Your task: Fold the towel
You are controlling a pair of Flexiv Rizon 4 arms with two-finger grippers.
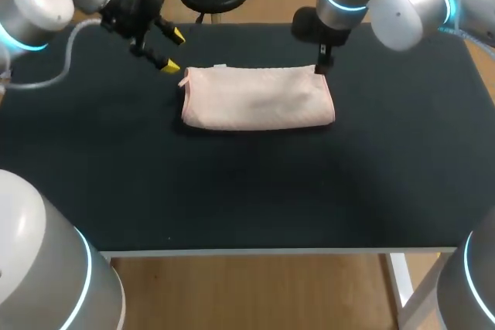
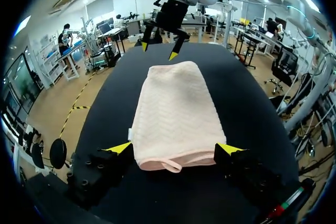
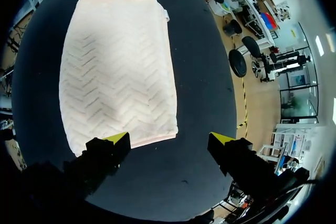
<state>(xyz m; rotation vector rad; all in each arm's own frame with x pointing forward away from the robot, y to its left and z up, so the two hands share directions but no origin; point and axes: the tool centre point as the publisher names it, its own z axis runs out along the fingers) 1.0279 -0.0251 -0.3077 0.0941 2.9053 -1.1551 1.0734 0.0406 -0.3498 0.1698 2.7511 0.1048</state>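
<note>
On the far middle of the black tabletop [image 1: 232, 191] lies a pale pink, chevron-woven cloth towel [image 1: 259, 98], folded into a thick rectangle with its long side running left to right. A small white tag [image 3: 164, 14] sticks out from its far long edge, nearer its left end. A thin pink hanging loop [image 2: 169, 167] curls off that same left end.

The left end effector [image 1: 174, 52] hangs at the towel's left end, close to its far corner. Its yellow-tipped fingers are spread wide and hold nothing. In the left wrist view the towel [image 2: 178, 114] stretches away ahead of this end effector [image 2: 175, 148], and its looped end lies between the two spread tips. Neither tip touches the cloth.

The right end effector [image 1: 321, 63] is at the towel's far right corner. In the right wrist view its fingers [image 3: 169, 139] also stand well apart and empty. One tip sits at the edge of the towel [image 3: 118, 66], and the other is over bare tabletop beside it. From the left wrist view this right end effector [image 2: 160, 50] shows beyond the towel's far end, pointing down.
</note>
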